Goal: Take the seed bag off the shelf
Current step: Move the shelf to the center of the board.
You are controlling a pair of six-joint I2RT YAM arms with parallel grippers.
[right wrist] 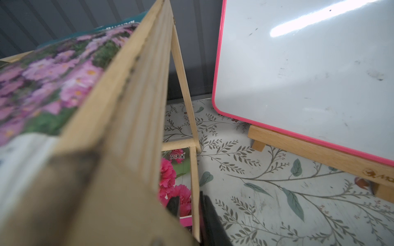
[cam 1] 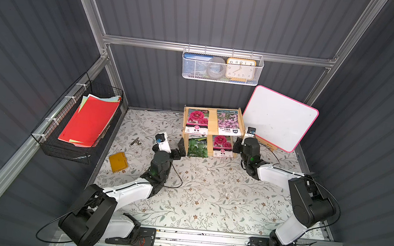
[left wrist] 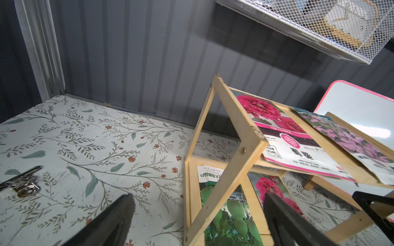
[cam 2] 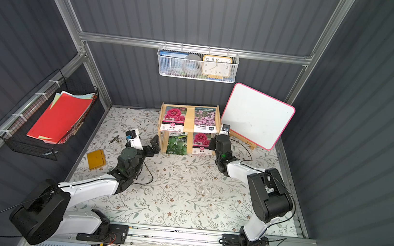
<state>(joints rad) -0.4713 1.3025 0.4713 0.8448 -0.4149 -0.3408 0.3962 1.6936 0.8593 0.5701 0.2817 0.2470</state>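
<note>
Nothing is off yet: the bamboo shelf (cam 1: pixel 212 120) at the far wall holds two seed bags (cam 1: pixel 197 121) on each tier. The left gripper (cam 1: pixel 182 148), jaws wide apart, stands at its near-left post beside the green seed bag (cam 1: pixel 197 147) on the lower tier. The right gripper (right wrist: pixel 189 202) pinches the lower right rail, seemingly to steady it.
</note>
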